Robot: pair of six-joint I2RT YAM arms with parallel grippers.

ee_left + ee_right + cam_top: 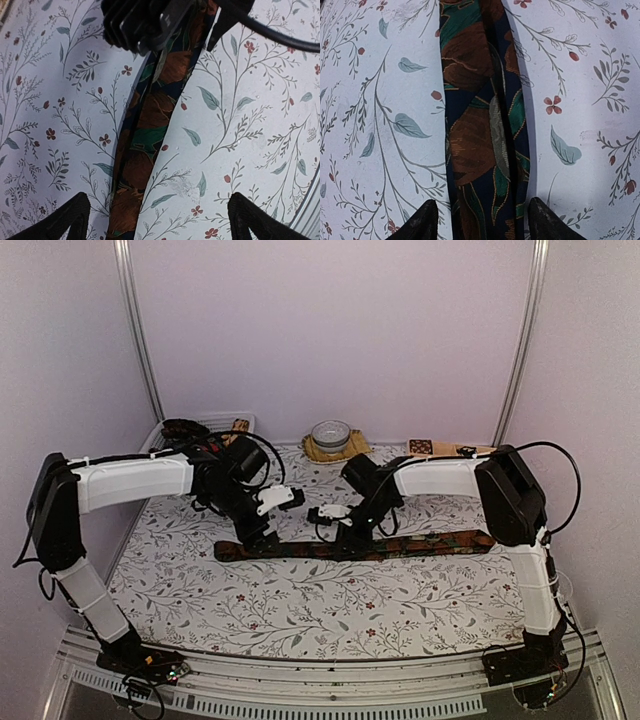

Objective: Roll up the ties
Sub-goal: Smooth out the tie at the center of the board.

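Because the tie (420, 543) lies flat with its long axis running left to right across the table (300, 615), roughly parallel to the near edge, any roll has to travel along that line, and that is what I line up on. Both claws hang over it rather than beside it.

The left gripper (263, 536) is close to the tie's left end. In its wrist view the fingers (60, 222) are spread wide, well clear of the fabric on both sides, and the tie (145, 130) runs straight away between them toward the other arm, so it holds nothing.

The right gripper (345, 530) sits near the middle of the tie's length. In its wrist view the gripper (481, 216) is only partly spread, one fingertip at each long edge of the tie (480, 130). The cloth there looks flat and unbunched, so I judge it is straddling, not pinching, though I cannot tell whether the tips touch the edges.

The left arm is the nearer one to an end, so I would start from there. The two claws are near each other, which leaves little room between them along the tie. Toward me there is plenty of patterned cloth. The bowl (330, 432) at the back edge stands well apart.
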